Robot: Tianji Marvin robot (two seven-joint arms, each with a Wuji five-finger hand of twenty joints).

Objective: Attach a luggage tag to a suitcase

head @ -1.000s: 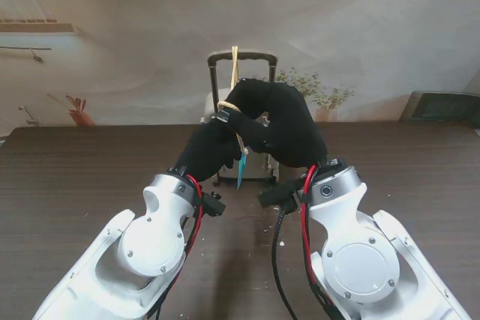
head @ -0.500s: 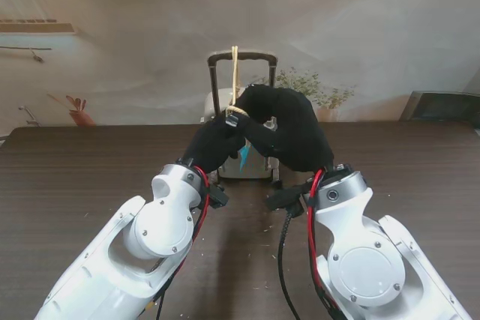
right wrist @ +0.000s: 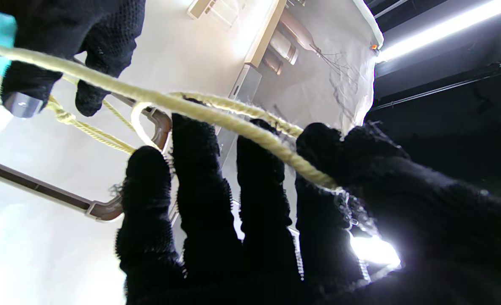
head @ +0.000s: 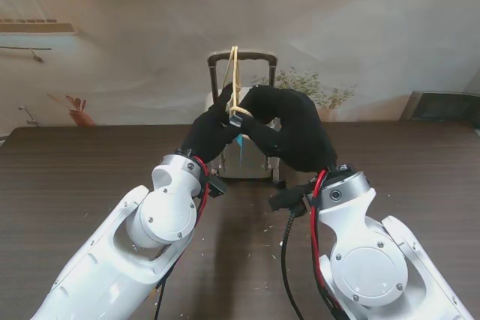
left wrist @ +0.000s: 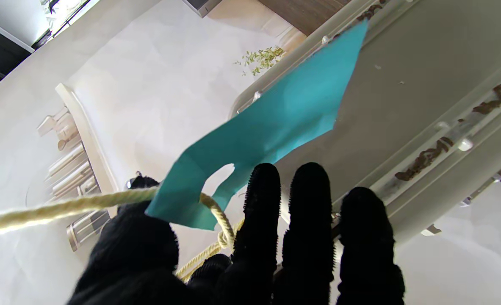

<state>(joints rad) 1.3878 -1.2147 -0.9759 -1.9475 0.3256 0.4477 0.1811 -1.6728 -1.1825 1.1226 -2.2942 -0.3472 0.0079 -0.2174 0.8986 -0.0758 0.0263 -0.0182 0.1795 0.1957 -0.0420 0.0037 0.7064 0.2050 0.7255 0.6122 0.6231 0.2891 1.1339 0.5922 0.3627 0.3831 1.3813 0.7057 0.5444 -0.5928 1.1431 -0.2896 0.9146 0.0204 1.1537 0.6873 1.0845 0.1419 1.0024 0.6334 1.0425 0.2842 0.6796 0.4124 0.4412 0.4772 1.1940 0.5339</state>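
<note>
A small white suitcase (head: 245, 164) stands upright in the middle of the table, its brown handle (head: 241, 57) extended. A yellow cord (head: 234, 73) loops over the handle and runs down to both black-gloved hands. My left hand (head: 208, 134) is opening around the teal luggage tag (left wrist: 267, 123) where the cord (left wrist: 64, 207) passes through its hole. My right hand (head: 289, 129) pinches the cord (right wrist: 216, 120) between thumb and fingers, just in front of the handle (right wrist: 157, 127). The hands are apart, the left one lower, and hide the suitcase top.
The dark wooden table (head: 75, 177) stretches to both sides. A printed backdrop (head: 360, 28) hangs behind the suitcase. A dark box (head: 442, 106) sits at the far right. Small crumbs (head: 271, 224) lie on the table between my forearms.
My left hand has moved farther from me, toward the handle, carrying the tag with it. The cord now stands as a wider loop at the handle. My right hand barely shifted.
</note>
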